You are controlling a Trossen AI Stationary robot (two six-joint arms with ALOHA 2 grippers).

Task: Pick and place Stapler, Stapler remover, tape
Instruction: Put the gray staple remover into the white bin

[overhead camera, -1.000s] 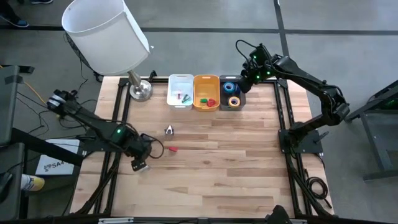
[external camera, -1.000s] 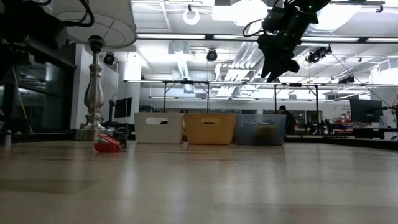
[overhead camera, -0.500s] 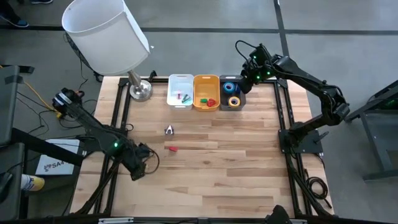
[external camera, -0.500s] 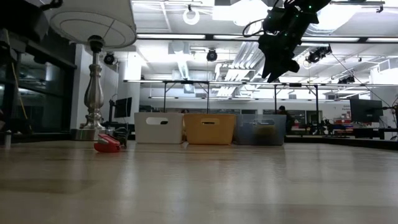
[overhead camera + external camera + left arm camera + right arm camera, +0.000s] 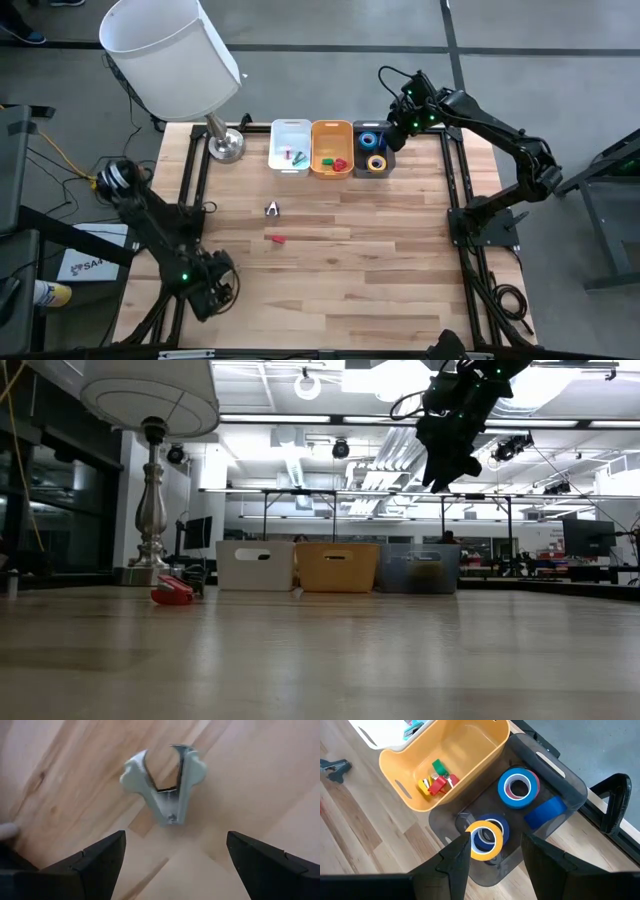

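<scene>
Stapler remover (image 5: 165, 785) on table, untouched; left gripper (image 5: 172, 857) fingers wide apart, empty. Right gripper (image 5: 492, 855) fingers part-open, empty.

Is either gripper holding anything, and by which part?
Nothing is held. The left gripper is open, with the staple remover lying free beyond it; the right gripper hangs open above the tape rolls in the grey bin.

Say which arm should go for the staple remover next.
Left. The staple remover lies on the left half of the table, and the left wrist view shows it straight ahead of the open left end effector. The right end effector hangs over the grey bin at the far edge.
</scene>
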